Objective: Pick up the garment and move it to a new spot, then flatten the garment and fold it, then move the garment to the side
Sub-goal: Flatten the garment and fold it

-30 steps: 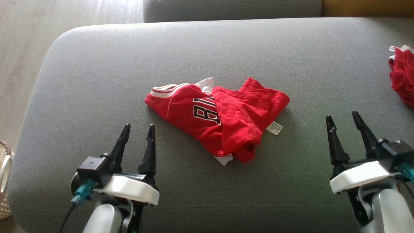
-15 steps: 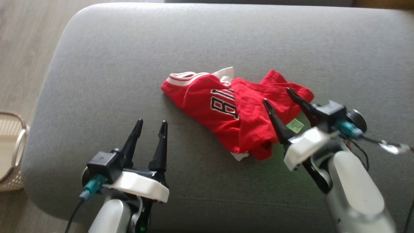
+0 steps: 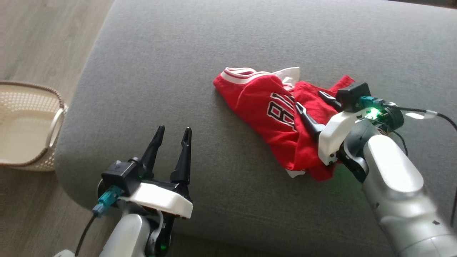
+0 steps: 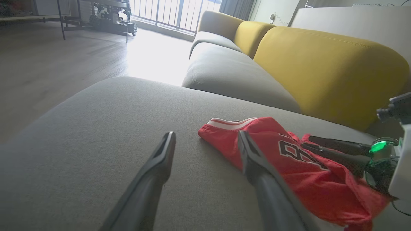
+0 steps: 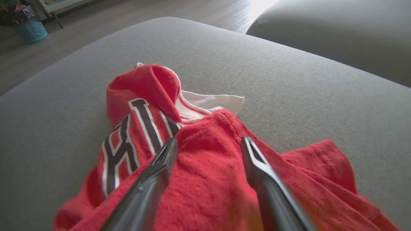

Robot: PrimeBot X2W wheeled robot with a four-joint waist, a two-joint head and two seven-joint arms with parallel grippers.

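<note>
Pointing right end effector (image 3: 308, 99), jaws apart, low over garment (image 3: 262, 103).

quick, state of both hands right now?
Left hand: open, empty, over the grey cushion, apart from the red garment.
Right hand: open, poised over the red garment, nothing gripped.

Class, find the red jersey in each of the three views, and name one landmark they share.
Head view: jersey right of centre, right hand over it.
Left wrist view: jersey at lower right.
Right wrist view: jersey across centre and bottom.
Shared landmark: its black number print.
</note>
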